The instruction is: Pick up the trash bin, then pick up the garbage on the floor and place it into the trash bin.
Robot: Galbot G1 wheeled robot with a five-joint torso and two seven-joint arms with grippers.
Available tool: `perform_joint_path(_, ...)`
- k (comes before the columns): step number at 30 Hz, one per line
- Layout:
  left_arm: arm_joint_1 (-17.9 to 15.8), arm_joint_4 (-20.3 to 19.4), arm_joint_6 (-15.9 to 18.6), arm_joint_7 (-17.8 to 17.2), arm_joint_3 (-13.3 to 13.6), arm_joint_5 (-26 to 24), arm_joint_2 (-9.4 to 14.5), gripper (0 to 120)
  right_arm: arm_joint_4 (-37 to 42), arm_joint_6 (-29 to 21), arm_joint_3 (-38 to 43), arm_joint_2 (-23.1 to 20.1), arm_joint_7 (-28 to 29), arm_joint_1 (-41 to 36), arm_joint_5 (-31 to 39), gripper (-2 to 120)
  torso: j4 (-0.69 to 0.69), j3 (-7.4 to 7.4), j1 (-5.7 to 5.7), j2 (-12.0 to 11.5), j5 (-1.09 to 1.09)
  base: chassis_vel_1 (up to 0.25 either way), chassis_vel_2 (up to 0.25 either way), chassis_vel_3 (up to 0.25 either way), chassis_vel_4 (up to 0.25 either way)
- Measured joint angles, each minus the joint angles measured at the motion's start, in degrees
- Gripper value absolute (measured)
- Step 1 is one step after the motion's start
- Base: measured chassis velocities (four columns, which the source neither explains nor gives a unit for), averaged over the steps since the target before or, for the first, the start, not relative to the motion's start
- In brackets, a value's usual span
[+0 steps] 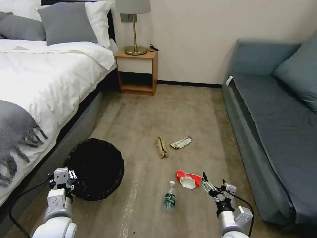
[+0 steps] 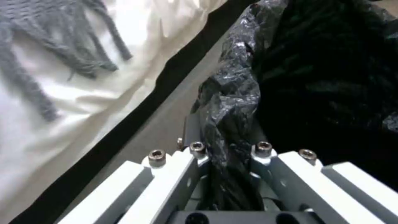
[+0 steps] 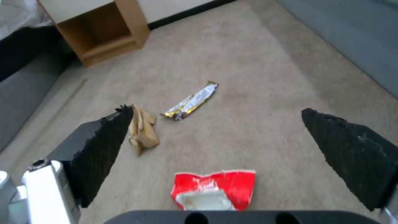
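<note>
The trash bin (image 1: 95, 172), lined with a crinkled black bag, is on my left beside the bed. My left gripper (image 1: 72, 181) is shut on its near rim, and the bag's folded edge (image 2: 228, 102) is pinched between the fingers (image 2: 195, 149). The garbage lies on the carpet: a clear bottle (image 1: 170, 197) with a green label, a red-white packet (image 1: 189, 180), a brown wrapper (image 1: 161, 147) and a foil wrapper (image 1: 181, 142). My right gripper (image 1: 214, 185) hangs open just right of the packet (image 3: 215, 189), holding nothing. Beyond it lie the brown wrapper (image 3: 141, 132) and the foil wrapper (image 3: 191, 101).
A bed (image 1: 39, 86) with a grey fringed throw runs along the left. A blue-grey sofa (image 1: 274, 125) lines the right. A wooden nightstand (image 1: 137, 71) with a lamp stands against the far wall. Carpet lies between them.
</note>
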Motion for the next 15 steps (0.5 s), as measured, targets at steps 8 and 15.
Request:
perform_joint_path(8, -0.2, 0.36, -0.21, 0.08, -0.09, -0.16, -0.06, 5, 0.18, -0.99, -0.27, -0.48, -1.85, 0.16, -1.95, 100, 0.0, 0.0, 0.0, -0.01, 0.0, -0.046, 0.054, 0.048, -0.053)
perform_joint_path(15, 0.23, 0.47, -0.8, 0.15, -0.87, -0.55, -0.1, 5, -0.99, -3.2, -0.81, -1.89, -1.96, 1.88, -2.57, 100, 0.0, 0.0, 0.0, -0.01, 0.0, 0.0, 0.0, 0.0, 0.0)
